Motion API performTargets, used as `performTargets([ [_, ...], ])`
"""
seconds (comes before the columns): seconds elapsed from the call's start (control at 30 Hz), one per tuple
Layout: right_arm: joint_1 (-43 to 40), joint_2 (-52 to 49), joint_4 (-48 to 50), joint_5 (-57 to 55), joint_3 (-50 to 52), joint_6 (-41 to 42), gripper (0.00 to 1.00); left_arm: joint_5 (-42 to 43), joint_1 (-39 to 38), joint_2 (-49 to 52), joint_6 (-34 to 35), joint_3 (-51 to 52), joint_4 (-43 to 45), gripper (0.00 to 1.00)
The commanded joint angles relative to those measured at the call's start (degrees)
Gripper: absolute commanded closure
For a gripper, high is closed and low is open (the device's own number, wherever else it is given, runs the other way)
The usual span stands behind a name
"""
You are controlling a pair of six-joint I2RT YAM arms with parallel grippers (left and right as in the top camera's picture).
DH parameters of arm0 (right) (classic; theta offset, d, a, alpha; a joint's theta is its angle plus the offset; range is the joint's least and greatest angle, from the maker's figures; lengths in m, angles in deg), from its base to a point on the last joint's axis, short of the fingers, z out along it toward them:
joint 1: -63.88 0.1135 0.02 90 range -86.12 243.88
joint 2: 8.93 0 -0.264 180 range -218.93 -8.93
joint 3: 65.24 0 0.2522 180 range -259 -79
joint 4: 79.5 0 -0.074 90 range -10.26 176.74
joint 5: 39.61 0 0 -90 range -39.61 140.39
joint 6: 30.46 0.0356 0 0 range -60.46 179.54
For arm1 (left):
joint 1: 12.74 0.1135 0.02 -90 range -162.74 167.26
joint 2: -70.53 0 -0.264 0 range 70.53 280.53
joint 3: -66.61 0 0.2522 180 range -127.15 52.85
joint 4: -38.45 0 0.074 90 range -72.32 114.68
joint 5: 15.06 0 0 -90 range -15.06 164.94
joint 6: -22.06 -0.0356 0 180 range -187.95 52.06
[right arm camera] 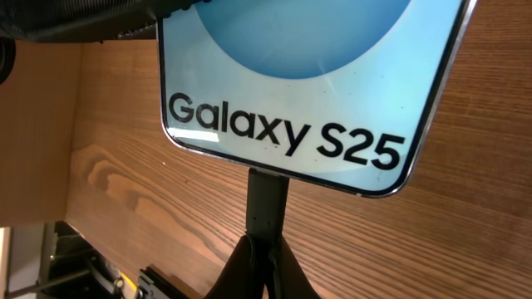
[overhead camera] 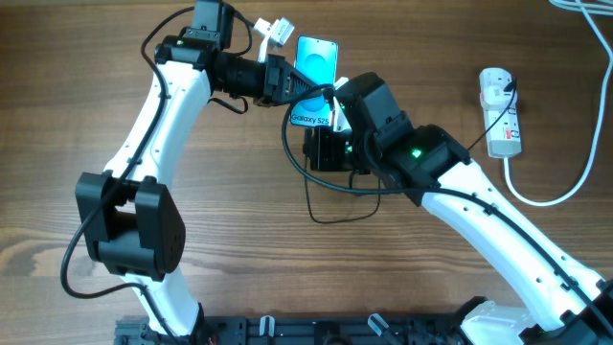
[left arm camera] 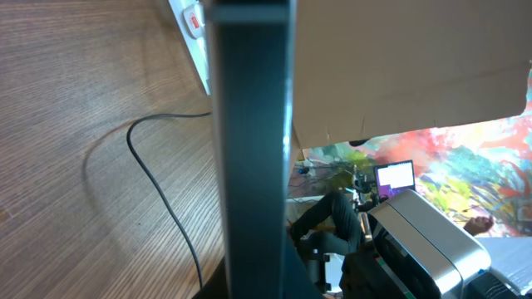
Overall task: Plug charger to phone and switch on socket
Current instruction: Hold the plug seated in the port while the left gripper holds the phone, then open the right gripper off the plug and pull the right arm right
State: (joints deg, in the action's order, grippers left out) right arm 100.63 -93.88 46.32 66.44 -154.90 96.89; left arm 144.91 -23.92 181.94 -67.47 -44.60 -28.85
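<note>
Overhead view: phone (overhead camera: 316,59) lay cyan screen up, apparently raised off the wooden table (overhead camera: 239,240), with its white "Galaxy S25" strip at the end toward the right arm

Left gripper (overhead camera: 285,80) met the phone from its left side, jaws narrow and clamped on the phone's edge. Left wrist view showed that phone edge (left arm camera: 249,149) as a dark grey bar running straight down the frame; the fingers themselves were hidden there

Right gripper (overhead camera: 330,120) sat just below the phone's text end. Right wrist view: right gripper (right arm camera: 268,253) pinched shut on the charger's dark connector tip (right arm camera: 268,199), which stood upright and touched the phone's bottom edge (right arm camera: 291,83) near its middle. Whether the tip was fully seated in the port could not be told

Charger cable (overhead camera: 321,196) hung in a thin black loop below the phone and trailed across the wood (left arm camera: 158,191)

Socket (overhead camera: 500,113), a white power strip with red markings, lay well to the right of the phone, with a thick white cord (overhead camera: 556,192) curving away from it. Switch position too small to read
</note>
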Motion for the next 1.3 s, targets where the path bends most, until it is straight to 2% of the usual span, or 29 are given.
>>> performTargets([
  [0.0,-1.4,0.0,3.2,-3.0,-1.7,0.1,0.96,1.9,-1.1,-1.9,-1.5,-0.2,-1.0,0.96],
  [0.5,-1.5,0.0,3.6,-5.7,-1.7,-5.8,0.95,0.4,-1.1,-1.9,-1.6,-0.2,-2.9,0.96],
  [1.03,-2.0,0.0,6.1,-6.6,-1.7,-6.7,0.96,0.4,-1.1,-1.9,-1.6,-0.2,-3.1,0.96],
  [1.27,-2.0,0.0,6.0,-6.6,-1.7,-7.0,0.9,-0.7,-1.1,-1.9,-1.6,-0.2,-3.1,0.96],
])
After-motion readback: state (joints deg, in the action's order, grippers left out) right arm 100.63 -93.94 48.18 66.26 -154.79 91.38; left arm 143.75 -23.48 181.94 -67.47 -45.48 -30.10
